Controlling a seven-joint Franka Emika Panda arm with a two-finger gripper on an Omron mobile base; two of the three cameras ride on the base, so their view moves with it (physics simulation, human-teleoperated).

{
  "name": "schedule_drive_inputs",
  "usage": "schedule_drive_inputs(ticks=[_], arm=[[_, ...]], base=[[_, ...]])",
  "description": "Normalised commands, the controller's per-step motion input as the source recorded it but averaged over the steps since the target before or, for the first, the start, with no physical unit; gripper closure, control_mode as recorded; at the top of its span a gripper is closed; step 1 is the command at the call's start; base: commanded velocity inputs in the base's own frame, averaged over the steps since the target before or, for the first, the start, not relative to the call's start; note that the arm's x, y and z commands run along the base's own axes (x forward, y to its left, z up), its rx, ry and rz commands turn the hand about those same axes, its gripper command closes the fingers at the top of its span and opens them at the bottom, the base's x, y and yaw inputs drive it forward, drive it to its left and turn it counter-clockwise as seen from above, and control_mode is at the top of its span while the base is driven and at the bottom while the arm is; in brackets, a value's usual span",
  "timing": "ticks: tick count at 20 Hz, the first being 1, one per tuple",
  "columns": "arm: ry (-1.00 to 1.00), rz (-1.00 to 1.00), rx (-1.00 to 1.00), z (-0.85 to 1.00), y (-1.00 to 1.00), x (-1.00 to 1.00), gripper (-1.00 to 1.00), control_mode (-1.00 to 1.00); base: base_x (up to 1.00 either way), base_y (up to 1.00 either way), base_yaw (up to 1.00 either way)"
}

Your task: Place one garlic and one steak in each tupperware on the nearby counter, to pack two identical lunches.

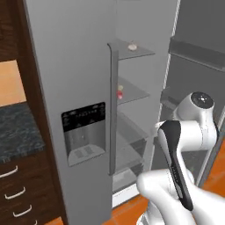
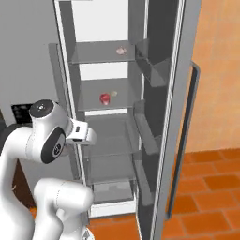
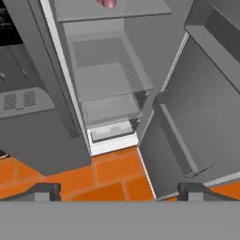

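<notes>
**Open fridge, food on upper shelves, gripper low and empty**

Facing a grey fridge (image 2: 164, 70) with its right door swung open. On the top glass shelf (image 2: 101, 52), a pale garlic (image 2: 121, 50), seen also from the left as a small cream bulb. One shelf down, a deep red steak (image 2: 105, 98) with a second pale garlic (image 2: 114, 93) just beside it on its right. From the hand view, only a pink sliver of steak at the top edge.

Gripper (image 3: 119, 190) spread wide, nothing between the finger tips (image 3: 44, 190), aimed down at the lower shelves and the orange tiled floor (image 3: 112, 173). Well below the steak shelf and clear of every food item. Dark speckled counter (image 1: 17, 132) off to the left of the fridge, past the dispenser panel (image 1: 83, 132).
</notes>
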Motion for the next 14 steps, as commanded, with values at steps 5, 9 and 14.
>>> schedule_drive_inputs(ticks=[5,9,14], arm=[[0.00,0.00,0.00,0.00,0.00,0.00,-1.00,1.00],[0.00,0.00,0.00,0.00,0.00,0.00,-1.00,1.00],[0.00,0.00,0.00,0.00,0.00,0.00,-1.00,1.00]], base=[[0.74,-0.14,0.25],[0.73,-0.26,0.21],[0.32,-0.64,0.18]])
